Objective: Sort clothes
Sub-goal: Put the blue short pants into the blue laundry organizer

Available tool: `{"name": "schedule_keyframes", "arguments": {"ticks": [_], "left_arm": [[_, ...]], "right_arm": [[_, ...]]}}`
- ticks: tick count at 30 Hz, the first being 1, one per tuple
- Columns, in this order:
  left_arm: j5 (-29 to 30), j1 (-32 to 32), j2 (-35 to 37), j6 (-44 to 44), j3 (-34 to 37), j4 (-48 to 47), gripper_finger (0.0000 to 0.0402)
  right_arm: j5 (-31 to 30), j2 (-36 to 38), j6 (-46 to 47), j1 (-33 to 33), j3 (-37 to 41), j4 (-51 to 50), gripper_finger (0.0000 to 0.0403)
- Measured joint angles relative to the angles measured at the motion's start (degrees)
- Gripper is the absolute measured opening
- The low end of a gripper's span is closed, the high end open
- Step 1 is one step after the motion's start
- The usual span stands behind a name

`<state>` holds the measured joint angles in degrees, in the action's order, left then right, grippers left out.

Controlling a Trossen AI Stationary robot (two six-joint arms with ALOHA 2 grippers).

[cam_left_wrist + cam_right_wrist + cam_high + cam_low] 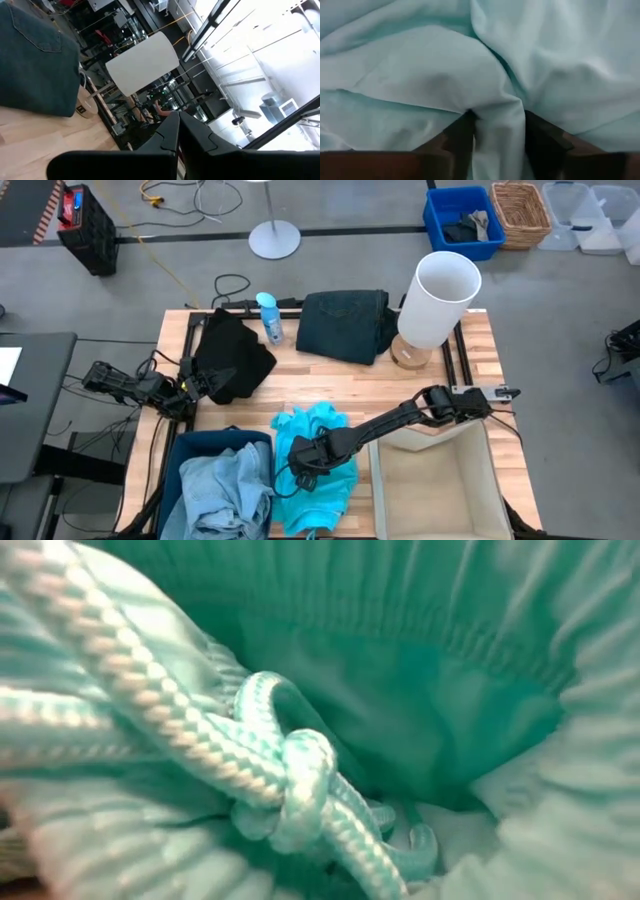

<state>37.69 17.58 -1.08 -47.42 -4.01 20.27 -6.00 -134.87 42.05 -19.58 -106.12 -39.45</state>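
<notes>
The bright turquoise garment (322,480) lies crumpled on the table's near middle. It fills the low view, where its knotted drawstring (300,775) shows. My right gripper (305,463) is down on it, closing on a fold. The pale dusty blue garment (225,490) lies in the dark blue bin (190,442). The black garment (232,358) lies at the left and the dark teal denim-like garment (345,325) at the far middle. My left gripper (203,385) is shut in the air above the black garment. My right gripper is closing on a raised fold of the turquoise garment (495,132) between its two fingers (462,135). It comes slanting down from the table's right side. The rest of the garment lies slack on the table around the fingers.
A tall white cylinder (440,298) on a wooden base stands at the far right. A beige bin (440,485) sits at the near right. A blue spray bottle (268,318) stands between the black and denim garments. A blue crate (462,222) and a wicker basket (520,212) stand on the floor beyond.
</notes>
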Motion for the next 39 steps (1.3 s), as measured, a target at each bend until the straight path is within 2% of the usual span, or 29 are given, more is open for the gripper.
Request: {"name": "schedule_keyframes", "arguments": {"ticks": [3,7,8,15,21,25,30,36,39], "left_arm": [[0.02,0.0,0.0,-0.3,0.0,0.07,0.0006],[0.04,0.0,0.0,-0.44,0.0,0.07,0.0006],[0.04,0.0,0.0,-0.44,0.0,0.07,0.0006],[0.07,0.0,0.0,-0.71,0.0,0.15,0.0006],[0.07,0.0,0.0,-1.03,0.0,0.15,0.0006],[0.09,0.0,0.0,-1.06,0.0,0.13,0.0006],[0.09,0.0,0.0,-1.01,0.0,0.07,0.0006],[0.09,0.0,0.0,-0.54,0.0,0.0,0.0006],[0.1,0.0,0.0,-0.46,0.0,0.0,0.0006]], "right_arm": [[-0.06,0.27,0.73,-0.02,0.08,-0.37,0.0131],[0.93,1.31,0.57,0.45,0.24,-0.31,0.0029],[1.06,1.6,0.02,0.45,0.31,-0.12,0.0017],[0.69,6.01,0.15,0.56,0.54,0.44,0.0004],[-7.36,14.4,-0.57,0.27,0.54,1.91,0.0002],[-13.25,20.07,-3.63,0.29,0.49,6.54,0.0001],[-17.1,24.23,-11.34,0.4,0.47,19.12,0.0001],[-16.63,24.94,-23.66,0.51,0.41,44.38,0.0],[-14.6,24.1,-25.21,0.64,0.23,53.32,0.0]]}}
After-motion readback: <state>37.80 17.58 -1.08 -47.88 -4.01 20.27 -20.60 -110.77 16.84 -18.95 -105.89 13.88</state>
